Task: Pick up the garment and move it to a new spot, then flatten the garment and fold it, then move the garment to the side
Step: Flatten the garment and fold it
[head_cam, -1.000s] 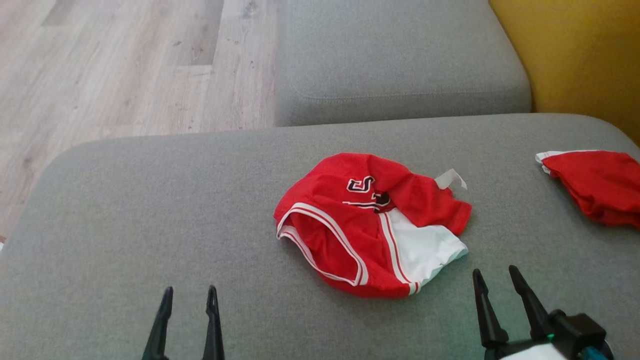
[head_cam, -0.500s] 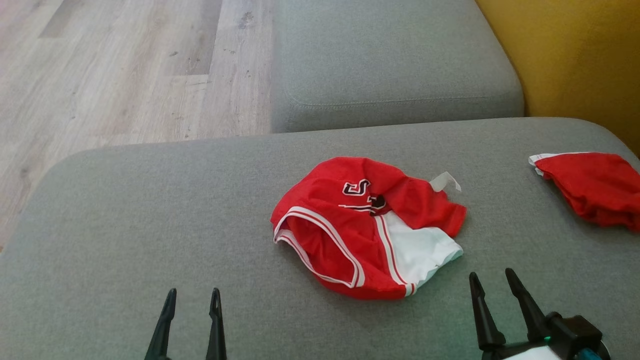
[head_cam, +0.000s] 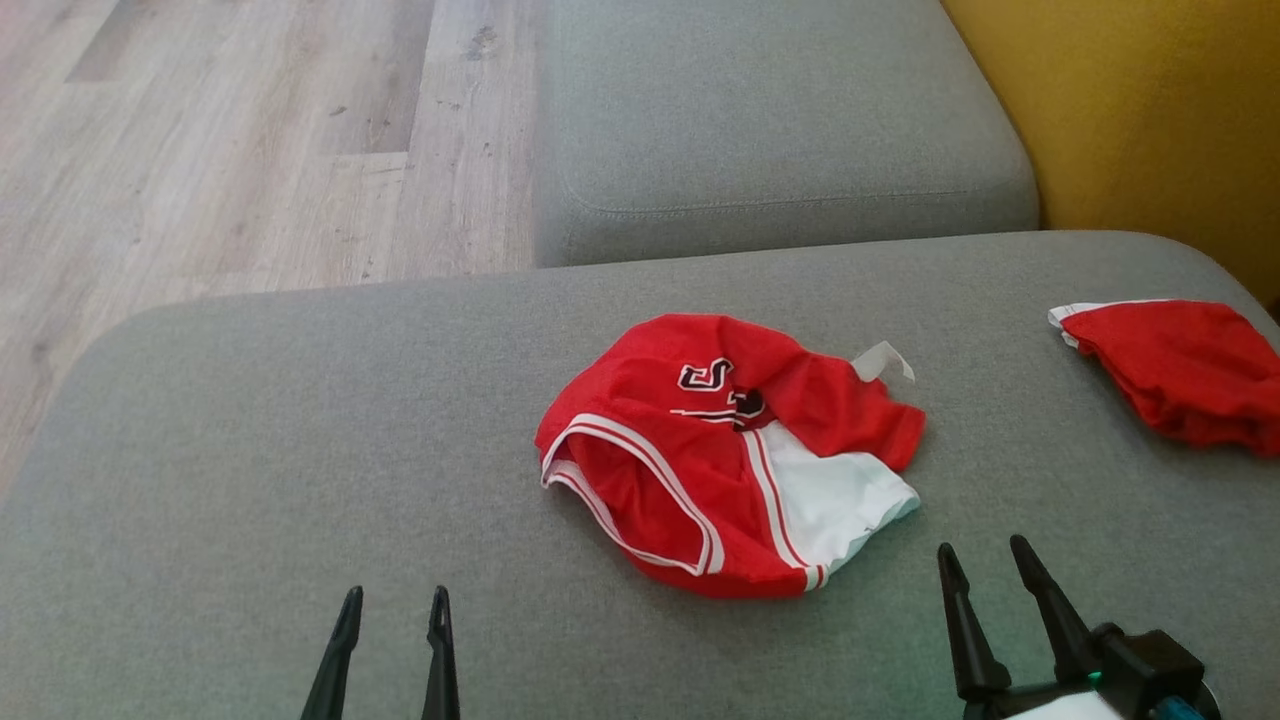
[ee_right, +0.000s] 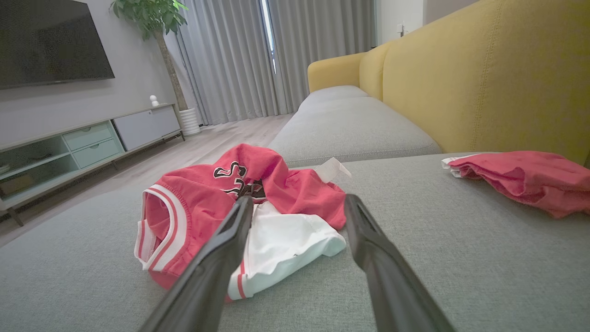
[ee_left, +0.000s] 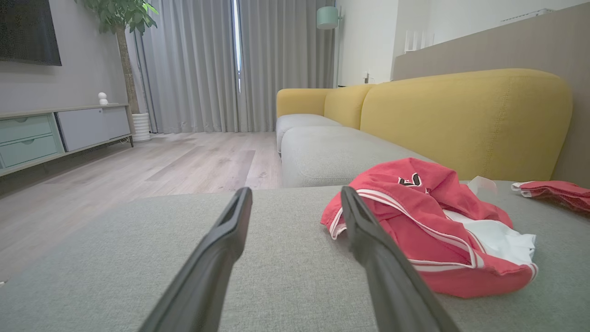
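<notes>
Since the earlier frames the head view has drifted a little, so everything sits slightly further left in it. That is the camera's shift: the garment keeps its place and its crumple, and both tools stay low at the near edge.

The grey seat cushion [head_cam: 250, 450] carries everything. The garment [head_cam: 690, 440], red with white trim and a white panel, lies bunched near the cushion's middle. A second red piece [head_cam: 1180, 365] lies well apart from it at the right edge. The left tool [head_cam: 395, 600] hangs over the cushion's front with its fingers spread and empty; the garment is ahead and to its right, clearly apart. The right tool [head_cam: 980, 548] is also spread and empty, near the corner of the white panel but not touching it. A small white label [head_cam: 882, 360] sticks out on the garment's far side.

The first step, picking the garment up, appears to be in hand but not yet begun. The next move likely calls for one tool, probably the left one, to advance and drop onto a raised fold. It should then close on enough cloth that the mesh does not slip out when lifted.
</notes>
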{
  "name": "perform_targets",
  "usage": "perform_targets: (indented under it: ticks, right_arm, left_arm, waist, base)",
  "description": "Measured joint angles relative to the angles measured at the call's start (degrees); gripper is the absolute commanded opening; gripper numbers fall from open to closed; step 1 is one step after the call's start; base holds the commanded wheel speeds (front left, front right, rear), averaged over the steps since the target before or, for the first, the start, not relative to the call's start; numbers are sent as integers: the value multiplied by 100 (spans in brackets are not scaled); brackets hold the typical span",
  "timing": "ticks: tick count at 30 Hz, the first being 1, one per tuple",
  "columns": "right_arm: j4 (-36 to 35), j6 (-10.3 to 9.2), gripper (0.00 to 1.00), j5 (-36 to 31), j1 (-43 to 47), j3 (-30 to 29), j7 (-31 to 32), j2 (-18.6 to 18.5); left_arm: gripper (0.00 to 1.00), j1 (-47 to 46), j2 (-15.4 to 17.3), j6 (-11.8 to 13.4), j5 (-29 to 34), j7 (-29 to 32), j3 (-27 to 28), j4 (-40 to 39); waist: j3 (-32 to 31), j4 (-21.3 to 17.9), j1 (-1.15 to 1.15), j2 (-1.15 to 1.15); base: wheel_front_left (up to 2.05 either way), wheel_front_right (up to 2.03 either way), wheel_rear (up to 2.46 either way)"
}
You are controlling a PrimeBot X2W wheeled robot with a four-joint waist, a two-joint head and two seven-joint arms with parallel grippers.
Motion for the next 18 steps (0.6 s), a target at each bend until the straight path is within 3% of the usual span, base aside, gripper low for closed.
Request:
perform_targets:
  ticks: [9,18]
  right_arm:
    - [-4,0,100,1,-2,4,0,-4]
    - [-88,0,100,0,-44,58,0,-33]
  left_arm:
    - [100,-9,-1,-2,59,1,-160,5]
    - [100,-917,-1,-771,612,1,-1177,591]
  waist:
    - [66,-37,0,0]
    - [386,-225,0,0]
  base:
    - [0,0,0]
    - [0,0,0]
